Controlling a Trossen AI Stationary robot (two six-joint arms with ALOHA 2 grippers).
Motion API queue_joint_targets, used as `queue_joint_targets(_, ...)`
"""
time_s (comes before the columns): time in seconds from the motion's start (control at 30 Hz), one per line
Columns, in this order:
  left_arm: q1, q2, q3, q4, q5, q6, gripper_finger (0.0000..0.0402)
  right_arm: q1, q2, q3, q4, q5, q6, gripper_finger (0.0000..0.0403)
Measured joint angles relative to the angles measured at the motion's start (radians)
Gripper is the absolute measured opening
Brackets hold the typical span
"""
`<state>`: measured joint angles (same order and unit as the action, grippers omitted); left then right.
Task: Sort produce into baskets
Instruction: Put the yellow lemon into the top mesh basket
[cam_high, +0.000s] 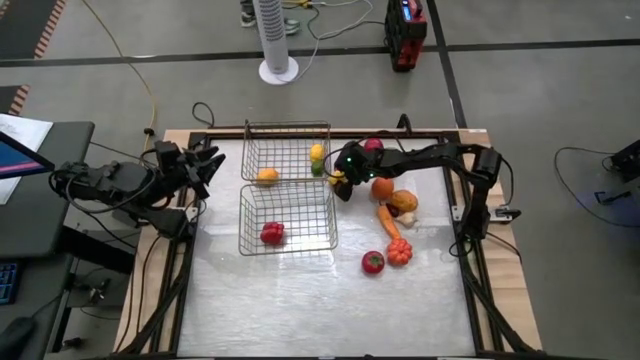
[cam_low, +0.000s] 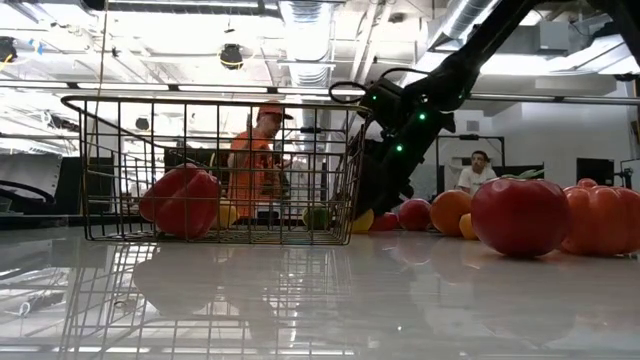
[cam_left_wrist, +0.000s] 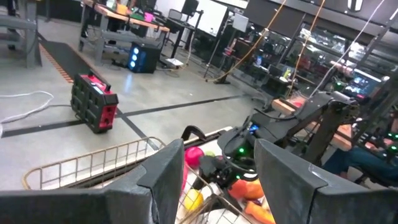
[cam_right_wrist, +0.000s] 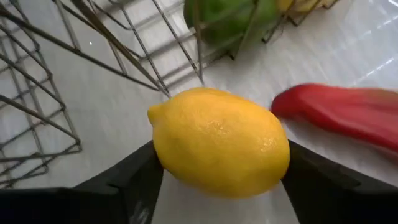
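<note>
A yellow lemon (cam_right_wrist: 219, 140) lies on the white table just outside the right wall of the baskets, and my right gripper (cam_right_wrist: 221, 171) is shut on it (cam_high: 340, 182). The far basket (cam_high: 287, 128) holds an orange piece (cam_high: 267, 176), a yellow piece (cam_high: 317, 152) and a green one (cam_right_wrist: 230, 15). A red pepper (cam_high: 272, 233) rests on the floor of the near basket (cam_high: 290, 248). More produce lies loose on the table to the right. My left gripper (cam_high: 205, 165) waits open and raised at the table's left edge. My right gripper pinches the lemon between its two fingers, one at each end of the fruit (cam_right_wrist: 166, 163). The fingers slant down from the table's right side. The lemon rests on the table, close to the basket wire (cam_right_wrist: 180, 65).
Loose on the table right of the gripper lie a red piece (cam_right_wrist: 348, 115), an orange (cam_high: 382, 187), a carrot (cam_high: 388, 220), a small pumpkin (cam_high: 399, 252) and a tomato (cam_high: 373, 262). A magenta piece (cam_high: 373, 145) lies at the far edge. People show in the room behind.
</note>
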<state>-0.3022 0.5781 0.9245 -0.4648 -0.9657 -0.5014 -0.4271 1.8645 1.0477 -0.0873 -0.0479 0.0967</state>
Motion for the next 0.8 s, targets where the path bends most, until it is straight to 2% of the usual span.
queue_joint_targets(0.23, 0.000, -0.004, 0.000, 0.000, 0.000, -0.001, 0.0183, -0.001, -0.017, 0.000, -0.049, 0.000, 0.005, 0.0301)
queue_joint_targets(0.4, 0.000, -0.003, 0.000, -0.001, -0.001, -0.001, 0.0183, -0.008, -0.107, 0.000, -0.206, 0.001, -0.031, 0.0305)
queue_joint_targets(0.5, 0.000, -0.003, 0.000, -0.001, -0.025, 0.024, 0.0183, -0.025, -0.180, 0.000, -0.263, 0.037, -0.045, 0.0304)
queue_joint_targets(0.67, 0.000, -0.003, 0.000, -0.001, -0.087, 0.046, 0.0183, -0.051, -0.319, 0.000, -0.206, 0.092, 0.058, 0.0305)
queue_joint_targets(0.8, 0.000, -0.003, 0.000, -0.001, -0.096, 0.049, 0.0183, -0.045, -0.388, 0.000, -0.031, 0.097, 0.169, 0.0306)
